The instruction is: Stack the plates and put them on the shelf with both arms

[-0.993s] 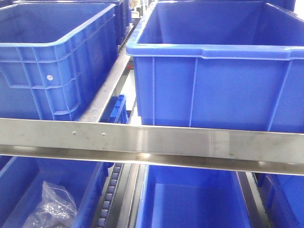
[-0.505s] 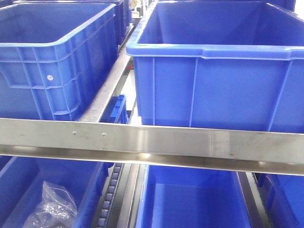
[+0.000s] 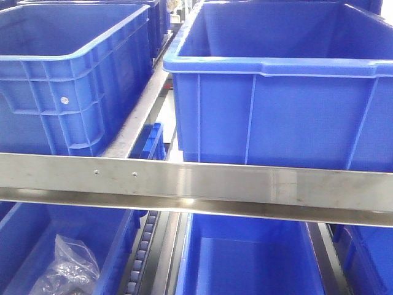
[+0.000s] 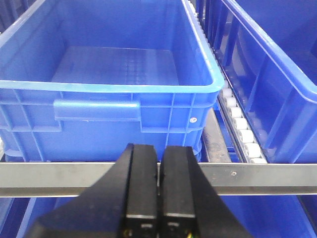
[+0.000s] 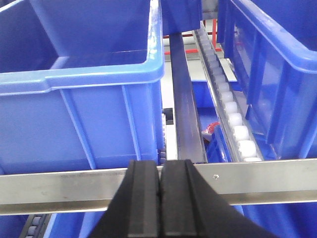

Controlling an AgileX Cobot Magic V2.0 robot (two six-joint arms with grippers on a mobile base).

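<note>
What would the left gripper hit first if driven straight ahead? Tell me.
Probably the steel rail just beyond the shut left gripper, then the blue crate behind it; depth is unclear.

Saturated blue is seen on every crate [image 3: 276, 98], with a paler blue rim and a faint grid pattern on the floor of one crate [image 4: 114, 67]. The shelf rail [image 3: 196, 184] is brushed silver. White rollers [image 5: 235, 124] are lined beside it. Both hands [image 4: 158, 198] [image 5: 159, 203] are matte black.
</note>
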